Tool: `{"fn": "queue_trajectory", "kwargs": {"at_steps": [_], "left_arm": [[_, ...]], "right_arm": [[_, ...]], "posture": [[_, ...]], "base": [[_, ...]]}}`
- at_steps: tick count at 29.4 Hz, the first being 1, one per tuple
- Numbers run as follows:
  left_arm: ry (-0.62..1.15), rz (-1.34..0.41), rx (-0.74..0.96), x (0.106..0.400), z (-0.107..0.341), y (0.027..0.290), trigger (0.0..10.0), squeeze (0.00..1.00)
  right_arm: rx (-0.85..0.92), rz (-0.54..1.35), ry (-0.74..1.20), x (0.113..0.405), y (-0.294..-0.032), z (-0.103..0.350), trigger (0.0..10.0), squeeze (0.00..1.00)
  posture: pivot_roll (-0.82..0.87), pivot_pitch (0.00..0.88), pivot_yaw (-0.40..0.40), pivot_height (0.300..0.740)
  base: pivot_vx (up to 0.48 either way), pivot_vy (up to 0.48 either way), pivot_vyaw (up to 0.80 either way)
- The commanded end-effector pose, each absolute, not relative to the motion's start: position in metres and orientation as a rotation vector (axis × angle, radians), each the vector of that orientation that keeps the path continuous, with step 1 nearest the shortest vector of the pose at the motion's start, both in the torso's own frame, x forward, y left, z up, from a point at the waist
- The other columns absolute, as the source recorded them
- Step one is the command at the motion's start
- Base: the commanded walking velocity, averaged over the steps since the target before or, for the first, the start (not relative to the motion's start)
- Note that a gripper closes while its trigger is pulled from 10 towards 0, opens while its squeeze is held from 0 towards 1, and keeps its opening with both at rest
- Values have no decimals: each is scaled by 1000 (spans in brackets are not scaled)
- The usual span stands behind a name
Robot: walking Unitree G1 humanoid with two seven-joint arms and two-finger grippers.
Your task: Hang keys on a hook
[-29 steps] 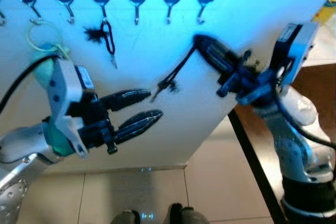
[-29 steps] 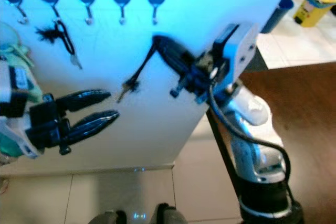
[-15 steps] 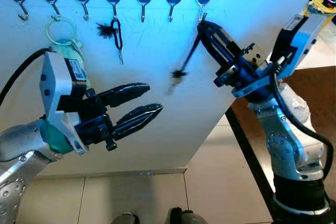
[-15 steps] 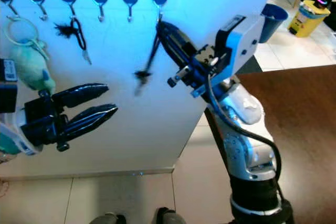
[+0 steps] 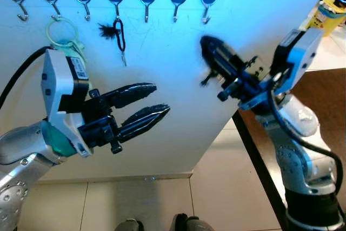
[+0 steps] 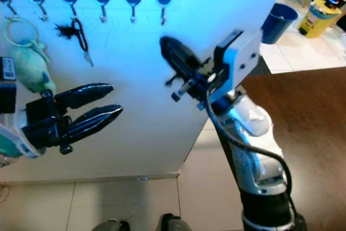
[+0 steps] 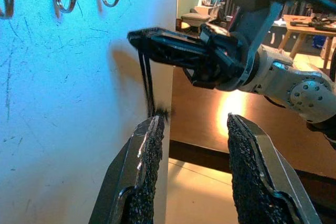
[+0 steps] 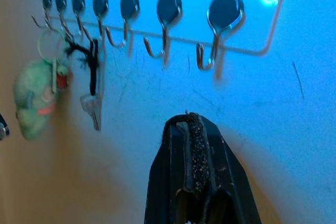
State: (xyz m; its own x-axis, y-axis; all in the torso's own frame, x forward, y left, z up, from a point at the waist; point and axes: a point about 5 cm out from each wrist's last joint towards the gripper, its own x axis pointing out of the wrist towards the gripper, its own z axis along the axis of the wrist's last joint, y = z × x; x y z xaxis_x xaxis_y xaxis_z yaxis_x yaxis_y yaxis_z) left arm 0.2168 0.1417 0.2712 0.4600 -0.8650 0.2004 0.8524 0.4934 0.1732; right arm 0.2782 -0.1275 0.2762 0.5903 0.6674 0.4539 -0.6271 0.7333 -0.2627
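A row of metal hooks with dark round heads runs along the top of a white panel; the rightmost hook [image 5: 206, 5] is bare. My right gripper [image 5: 207, 44] is shut on the black cord [image 7: 147, 85] of a key bunch, below that hook and a little off the panel. The keys [image 5: 207, 79] hang blurred under its fingers. My left gripper [image 5: 160, 98] is open and holds nothing, lower and to the left. In the right wrist view the shut fingers [image 8: 191, 153] point up at the rightmost hook [image 8: 210, 51].
A key on a black clip [image 5: 120, 35] and a green plush keychain [image 5: 60, 35] hang on hooks further left. A dark brown table [image 6: 303, 112] stands to the right of the panel, with a blue bin [image 6: 273, 22] and a yellow bucket [image 6: 316, 17] beyond. Tiled floor [image 5: 162, 204] lies below.
Half a second ago my right gripper held the cord up at the rightmost hook; now it has dropped lower, away from the hook, with the keys swinging. The left gripper has barely moved.
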Motion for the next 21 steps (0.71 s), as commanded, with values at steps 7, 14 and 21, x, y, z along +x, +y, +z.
{"fn": "queue_trajectory", "kwargs": {"at_steps": [7, 14, 21], "left_arm": [[-264, -1095, 28, 217, 270, 137, 10000, 0], [-269, -1108, 22, 217, 272, 134, 10000, 0], [-269, -1131, 11, 218, 272, 131, 10000, 0]], "right_arm": [[-89, 720, -591, 274, -133, 284, 10000, 0], [-99, 734, -644, 271, -131, 299, 10000, 0], [-99, 705, -691, 266, -134, 310, 10000, 0]], "posture": [[10, 101, 56, 740], [5, 110, 57, 740], [-9, 118, 71, 740]], "base": [[0, 0, 0], [0, 0, 0], [0, 0, 0]]}}
